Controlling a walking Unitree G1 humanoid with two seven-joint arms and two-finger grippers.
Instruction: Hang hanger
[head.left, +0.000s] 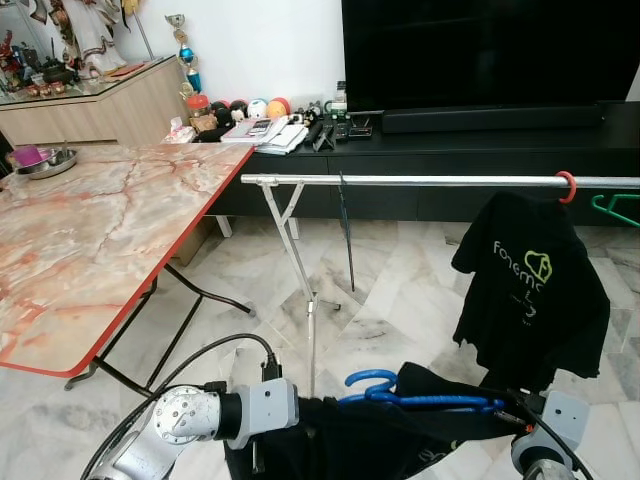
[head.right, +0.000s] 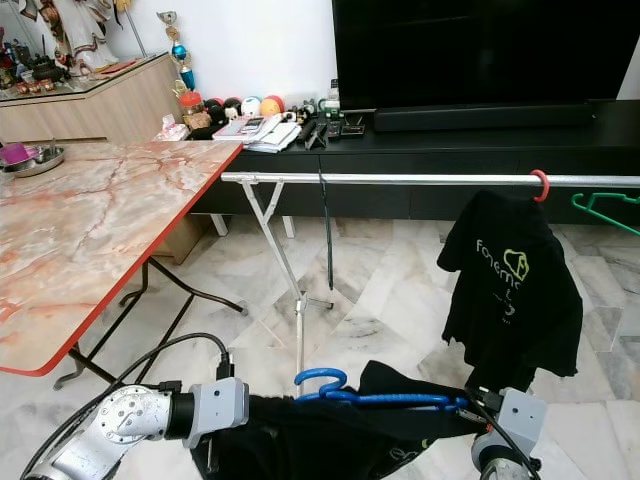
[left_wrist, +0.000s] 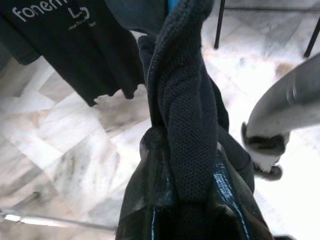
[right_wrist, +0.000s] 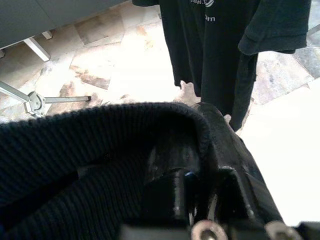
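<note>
Marble-patterned folding table with a red edge stands at far left; a metal bowl sits near its far left corner. Behind it, a dark low TV cabinet carries small balls, papers and remote controls along its left end, with a large black television above. A silver clothes rail runs horizontally from the table's far right corner toward the right, borne by a crossed folding stand on the marble floor. Low in the foreground, the left gripper is closed on a bunched fold of a black garment, the cloth rising between its fingers in the left wrist view. This garment is draped on a blue hanger, whose hook curls upward toward the left and whose bar lies roughly level, below the rail and apart from it. The right gripper sits at the hanger's right end, black knitted cloth over its fingers; whether it is open or clamped cannot be told. Near the rail's right end, a black printed T-shirt hangs from a red hanger hook, and a green hanger hangs just beyond it.
</note>
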